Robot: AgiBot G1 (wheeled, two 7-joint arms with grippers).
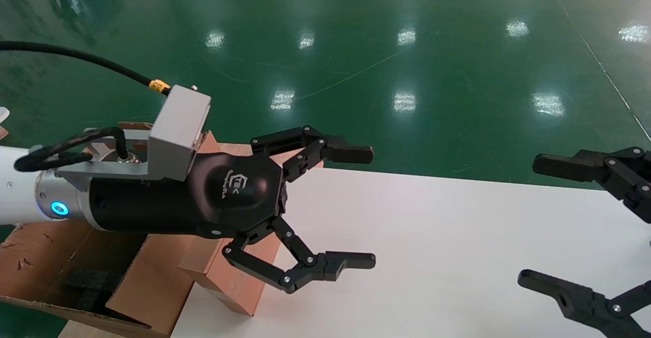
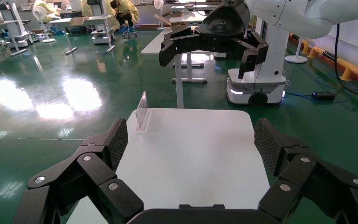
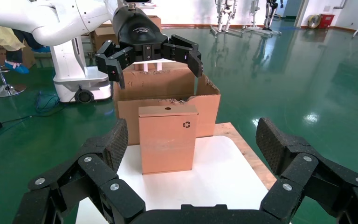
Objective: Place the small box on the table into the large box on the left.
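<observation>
The small box (image 3: 168, 140) stands upright on the white table (image 3: 214, 177), with its recycling symbol facing the right wrist camera and a round hole on top. In the head view the small box (image 1: 229, 277) is at the table's left edge, under my left gripper (image 1: 372, 208). That gripper is open and empty, above and just past the box. The large box (image 1: 76, 262), with torn flaps and black foam inside, sits directly left of the small box (image 3: 168, 95). My right gripper (image 1: 529, 221) is open and empty over the table's right side. The small box is hidden in the left wrist view.
A pale wooden board (image 3: 244, 149) lies under the table's left end beside the large box. A clear acrylic stand (image 2: 142, 112) is at the table's far edge. Green floor (image 1: 407, 48) surrounds the table.
</observation>
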